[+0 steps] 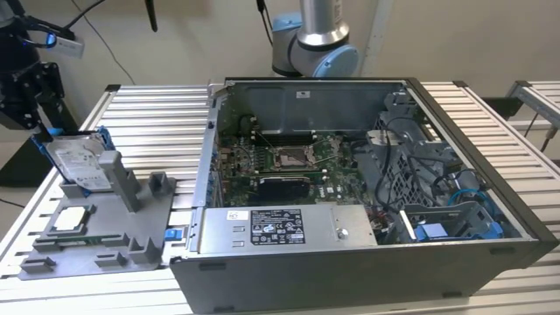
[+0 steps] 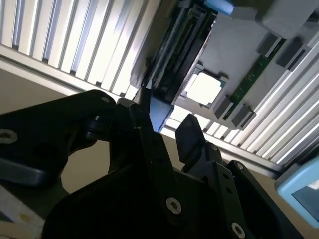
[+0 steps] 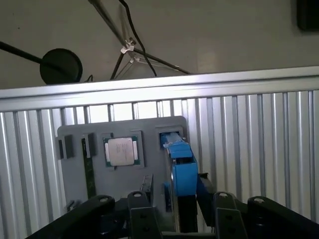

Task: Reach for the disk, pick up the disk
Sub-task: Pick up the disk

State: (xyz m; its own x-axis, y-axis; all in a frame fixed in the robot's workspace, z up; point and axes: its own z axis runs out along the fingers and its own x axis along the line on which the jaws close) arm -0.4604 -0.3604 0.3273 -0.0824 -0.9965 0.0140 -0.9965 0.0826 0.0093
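Note:
The disk (image 1: 77, 161) stands on edge, leaning, in a slot of the grey holder (image 1: 131, 226) on the exterior view's left. It has a white label on its face and blue rails on both sides. My black gripper (image 1: 48, 129) has come down over its top corner. In the first wrist view the disk's blue rail (image 3: 180, 172) is edge-on between my two fingers (image 3: 142, 209), and a slim gap shows on the left side only. In the second wrist view the blue rail (image 2: 159, 113) lies against one finger (image 2: 144, 117) and clear of the other. The gripper is open around the disk.
A small square chip (image 1: 72, 220) lies in the holder's tray, near the disk. The open computer case (image 1: 350, 197) fills the middle of the slatted metal table (image 1: 149, 125). The table's edge runs close behind the holder (image 3: 149, 127). Cables and a stand base (image 3: 61, 64) lie on the floor beyond.

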